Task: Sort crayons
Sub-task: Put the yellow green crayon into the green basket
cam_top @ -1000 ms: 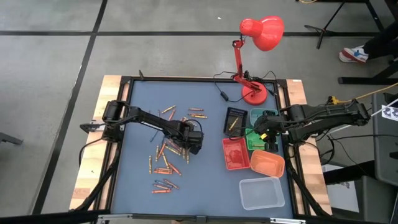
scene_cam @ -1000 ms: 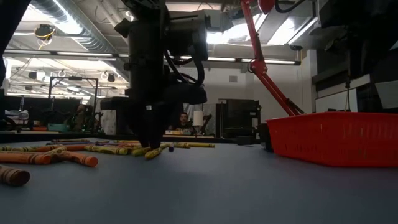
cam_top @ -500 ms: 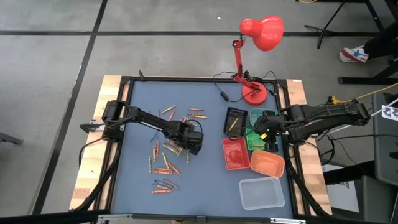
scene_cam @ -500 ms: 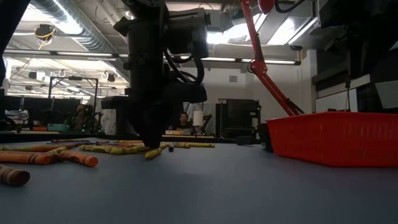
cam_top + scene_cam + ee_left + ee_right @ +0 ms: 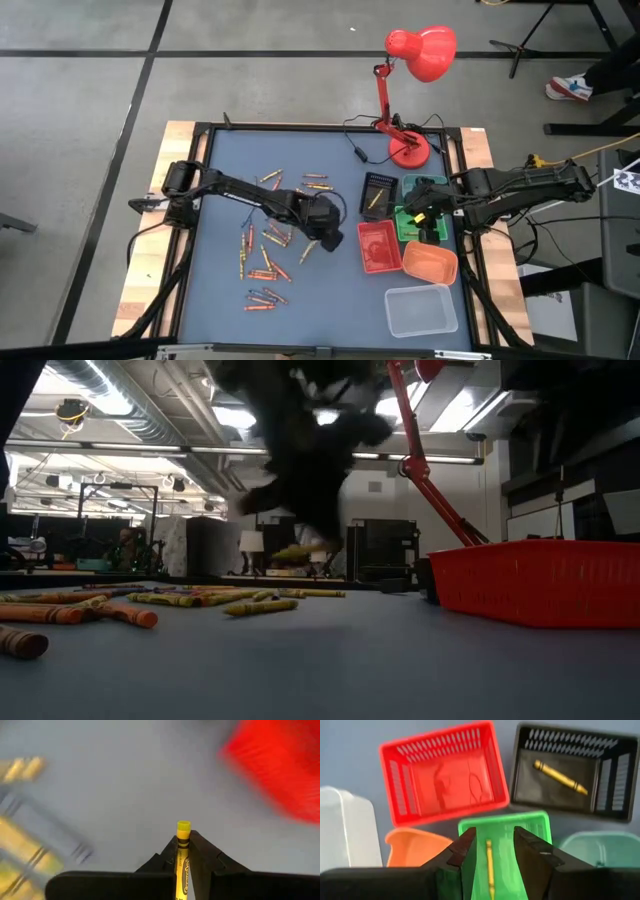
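Several crayons (image 5: 264,252) lie loose on the blue table's left half; they also show in the low view (image 5: 120,610). My left gripper (image 5: 328,236) is shut on a yellow crayon (image 5: 182,862) above the table, between the heap and the red tray (image 5: 379,247). In the low view it is a blur (image 5: 300,510). My right gripper (image 5: 492,851) is open and empty above the green tray (image 5: 530,825), where one crayon (image 5: 489,862) lies. Another yellow crayon (image 5: 560,776) lies in the black tray (image 5: 570,800). My left gripper pinches the yellow crayon's shaft (image 5: 182,851) between its two fingers. The crayon lies along the fingers, and its flat end (image 5: 183,826) sticks out past the fingertips. In the low view the crayon (image 5: 297,550) is lifted clear of the table.
Trays stand in a cluster at the table's right: black (image 5: 377,193), teal (image 5: 413,184), green (image 5: 405,222), red, orange (image 5: 430,264) and clear (image 5: 421,310). A red desk lamp (image 5: 410,150) stands at the far right. Bare table lies between the crayons and the trays.
My left gripper has risen from the crayon heap and gone toward the table's right edge, toward the red tray. The yellow crayon has come up with it and is lifted clear of the table. One crayon stays on the table where the gripper stood.
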{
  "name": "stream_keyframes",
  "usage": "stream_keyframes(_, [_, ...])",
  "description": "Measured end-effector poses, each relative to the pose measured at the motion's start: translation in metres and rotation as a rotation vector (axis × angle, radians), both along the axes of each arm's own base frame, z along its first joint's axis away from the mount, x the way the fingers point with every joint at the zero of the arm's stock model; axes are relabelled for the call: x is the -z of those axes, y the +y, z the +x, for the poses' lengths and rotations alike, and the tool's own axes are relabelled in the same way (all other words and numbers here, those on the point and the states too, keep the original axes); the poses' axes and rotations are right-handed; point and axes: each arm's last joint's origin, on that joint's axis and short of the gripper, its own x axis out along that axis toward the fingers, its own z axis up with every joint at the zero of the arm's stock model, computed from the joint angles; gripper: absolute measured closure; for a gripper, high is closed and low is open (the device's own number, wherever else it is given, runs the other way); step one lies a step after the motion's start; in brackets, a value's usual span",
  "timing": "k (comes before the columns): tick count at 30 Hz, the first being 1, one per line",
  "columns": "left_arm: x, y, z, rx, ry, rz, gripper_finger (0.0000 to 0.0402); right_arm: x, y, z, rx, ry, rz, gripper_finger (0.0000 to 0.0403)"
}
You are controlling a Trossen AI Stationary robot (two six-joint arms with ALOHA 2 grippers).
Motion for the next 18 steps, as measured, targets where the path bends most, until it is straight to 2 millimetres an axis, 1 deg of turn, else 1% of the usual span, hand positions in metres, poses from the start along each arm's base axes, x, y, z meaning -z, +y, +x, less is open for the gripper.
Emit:
stream_keyframes(5, [-0.032, -0.002, 0.026, 0.122, -0.275, 0.093, 0.0389, -0.004, 0.001, 0.007, 0.0, -0.079, 0.011, 0.0274])
stream_keyframes(9, [-0.052, -0.003, 0.039, 0.207, -0.478, 0.197, 0.0389, -0.006, 0.002, 0.011, 0.0, -0.13, 0.018, 0.0274])
stream_keyframes(12, [-0.061, -0.003, 0.044, 0.234, -0.576, 0.263, 0.0389, -0.009, 0.002, 0.015, -0.001, -0.18, 0.025, 0.0274])
stream_keyframes(18, [-0.074, -0.002, 0.05, 0.244, -0.697, 0.379, 0.0389, -0.016, 0.003, 0.024, -0.002, -0.298, 0.04, 0.0274])
